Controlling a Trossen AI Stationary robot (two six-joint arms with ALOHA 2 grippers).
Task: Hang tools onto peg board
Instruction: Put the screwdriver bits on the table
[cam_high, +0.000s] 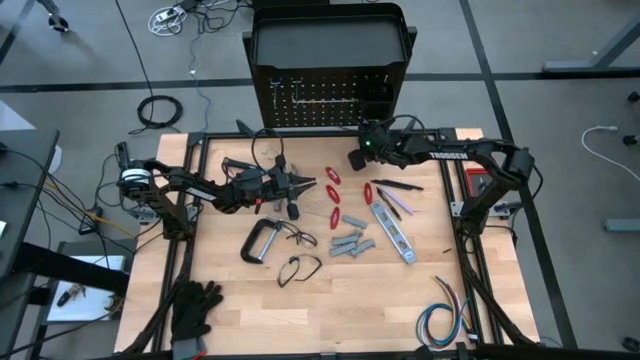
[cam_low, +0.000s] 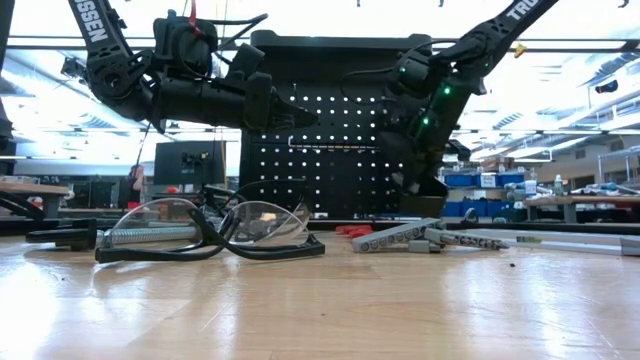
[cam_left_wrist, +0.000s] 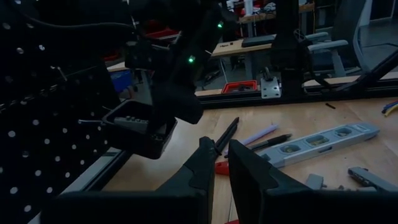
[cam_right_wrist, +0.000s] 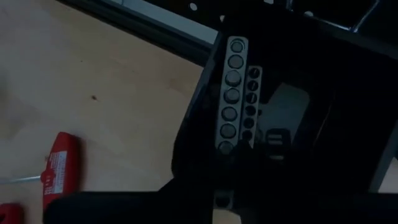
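Near edge: black gloves (cam_high: 194, 305) lie at the lower left of the high view; a coloured wire bundle (cam_high: 446, 312) lies at the lower right, both on the wooden desk (cam_high: 330, 310).
Mid desk: grey C-clamp (cam_high: 260, 241) with safety glasses (cam_high: 299, 267) just beside it; grey metal pieces (cam_high: 352, 243) at centre; a silver level (cam_high: 393, 231) lies slantwise to their right.
Further in: red-handled tools (cam_high: 333, 193) near the centre; dark pens (cam_high: 398, 186) to their right.
Left gripper: (cam_high: 303, 184) left of centre in the high view, pointing toward the red handles. In the left wrist view its fingers (cam_left_wrist: 202, 163) stand nearly together with only a thin gap, nothing between them.
Right gripper: (cam_high: 357, 158) upper centre of the high view, at the small black bin (cam_left_wrist: 138, 127) on the board's foot. In the right wrist view a grey perforated strip (cam_right_wrist: 231, 93) stands at its tips inside the bin; I cannot tell if the jaws pinch it.
Far edge: the peg board (cam_high: 330, 88) stands upright at the top centre, silver hooks (cam_high: 322, 100) on its face.
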